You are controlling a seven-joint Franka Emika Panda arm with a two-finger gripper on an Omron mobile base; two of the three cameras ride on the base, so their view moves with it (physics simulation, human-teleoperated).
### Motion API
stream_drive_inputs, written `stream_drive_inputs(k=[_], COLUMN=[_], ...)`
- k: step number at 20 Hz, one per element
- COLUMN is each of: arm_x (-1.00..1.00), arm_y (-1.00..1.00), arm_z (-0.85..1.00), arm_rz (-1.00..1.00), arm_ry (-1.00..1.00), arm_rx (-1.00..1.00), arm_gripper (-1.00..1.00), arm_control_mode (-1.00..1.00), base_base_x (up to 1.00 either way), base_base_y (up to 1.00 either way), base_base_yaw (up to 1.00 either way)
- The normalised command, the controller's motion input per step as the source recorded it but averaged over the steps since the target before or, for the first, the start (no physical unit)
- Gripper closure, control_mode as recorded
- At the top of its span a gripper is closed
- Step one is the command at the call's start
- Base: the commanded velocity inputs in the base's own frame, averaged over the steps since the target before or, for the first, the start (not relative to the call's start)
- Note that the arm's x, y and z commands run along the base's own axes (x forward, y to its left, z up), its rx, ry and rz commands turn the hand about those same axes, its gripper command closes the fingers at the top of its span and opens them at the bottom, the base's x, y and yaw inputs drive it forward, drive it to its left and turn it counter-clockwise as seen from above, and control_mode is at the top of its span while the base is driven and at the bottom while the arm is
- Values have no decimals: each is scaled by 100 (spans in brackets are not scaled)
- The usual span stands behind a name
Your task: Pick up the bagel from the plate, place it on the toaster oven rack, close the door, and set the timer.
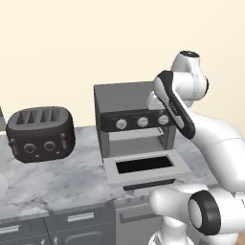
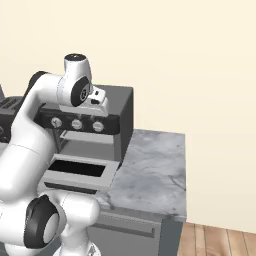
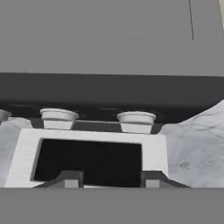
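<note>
Your claw (image 3: 105, 178) hangs above the toaster oven, looking down on its knobs (image 3: 136, 120) and the open door (image 3: 154, 151), which lies flat below. Its tips stand wide apart with nothing visible between them. The rack (image 1: 136, 135) is partly hidden behind your arm; the table (image 1: 72, 177) stretches left.

Four-slot toaster (image 1: 41, 134) left of toaster oven (image 1: 129, 103); door (image 1: 146, 167) lowered before it.
</note>
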Motion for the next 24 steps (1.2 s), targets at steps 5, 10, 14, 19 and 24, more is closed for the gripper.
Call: stream_drive_inputs(k=[5, 10, 14, 19, 24], arm_x=[0, 0, 0, 0, 0], arm_y=[0, 0, 0, 0, 0], arm_z=[0, 0, 0, 0, 0], arm_rz=[0, 0, 0, 0, 0], arm_ry=[0, 0, 0, 0, 0], arm_rx=[0, 0, 0, 0, 0], arm_gripper=[-100, -100, -100, -100, -100], arm_control_mode=[100, 100, 100, 100, 100], base_base_x=[0, -1, 0, 0, 0], base_base_y=[5, 56, 66, 65, 57], base_base_yaw=[0, 0, 0, 0, 0])
